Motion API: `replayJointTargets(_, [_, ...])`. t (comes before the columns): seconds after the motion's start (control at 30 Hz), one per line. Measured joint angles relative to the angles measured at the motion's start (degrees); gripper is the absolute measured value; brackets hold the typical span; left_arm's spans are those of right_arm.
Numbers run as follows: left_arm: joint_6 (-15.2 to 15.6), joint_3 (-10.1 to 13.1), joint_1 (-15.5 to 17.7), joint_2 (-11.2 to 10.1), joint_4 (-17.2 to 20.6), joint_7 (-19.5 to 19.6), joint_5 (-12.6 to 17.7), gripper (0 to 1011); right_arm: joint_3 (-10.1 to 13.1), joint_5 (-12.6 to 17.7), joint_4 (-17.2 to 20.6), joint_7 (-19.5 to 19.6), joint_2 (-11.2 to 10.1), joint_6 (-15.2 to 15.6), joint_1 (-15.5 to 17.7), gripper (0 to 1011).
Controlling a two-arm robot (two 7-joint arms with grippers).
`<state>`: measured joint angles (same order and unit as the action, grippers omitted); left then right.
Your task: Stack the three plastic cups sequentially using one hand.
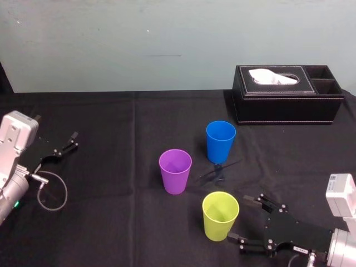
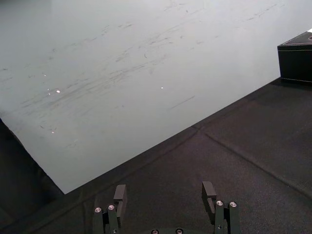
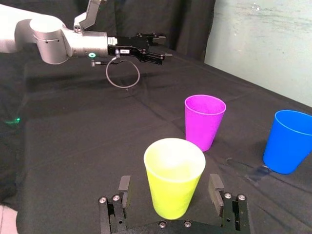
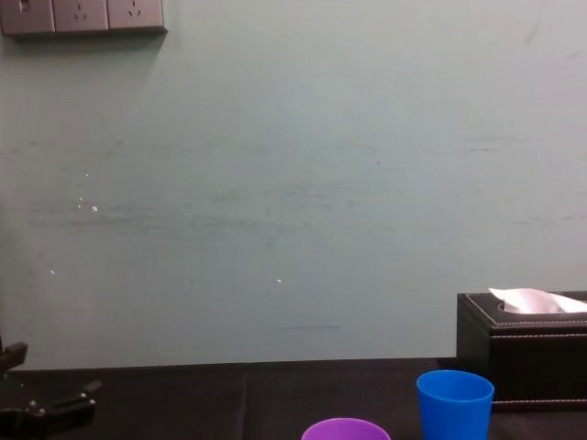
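Three plastic cups stand upright and apart on the black tablecloth: a purple cup (image 1: 175,171), a blue cup (image 1: 220,142) behind it to the right, and a yellow-green cup (image 1: 220,215) nearest me. My right gripper (image 1: 240,219) lies low at the yellow-green cup's right side, open. In the right wrist view the yellow-green cup (image 3: 174,178) sits between the gripper's (image 3: 169,187) spread fingers (image 3: 124,187) with a gap on each side. The purple cup (image 3: 204,122) and blue cup (image 3: 290,141) stand beyond it. My left gripper (image 1: 69,143) rests open at the far left.
A black tissue box (image 1: 286,94) with a white tissue stands at the back right, behind the blue cup. A pale wall runs along the table's far edge. A thin cable loop (image 1: 53,192) hangs by the left arm. Bare black cloth lies between the cups and the left gripper.
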<state>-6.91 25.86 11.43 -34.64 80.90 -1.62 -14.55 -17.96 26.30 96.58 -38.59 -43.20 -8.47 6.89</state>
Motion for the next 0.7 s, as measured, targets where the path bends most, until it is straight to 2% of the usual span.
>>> replayJointTargets(0.7, [0.0,0.0,0.0,0.0,0.0,0.0,0.0,1010,-1.8,-0.55,-1.38,0.54,1.11,0.49,-1.84,1003])
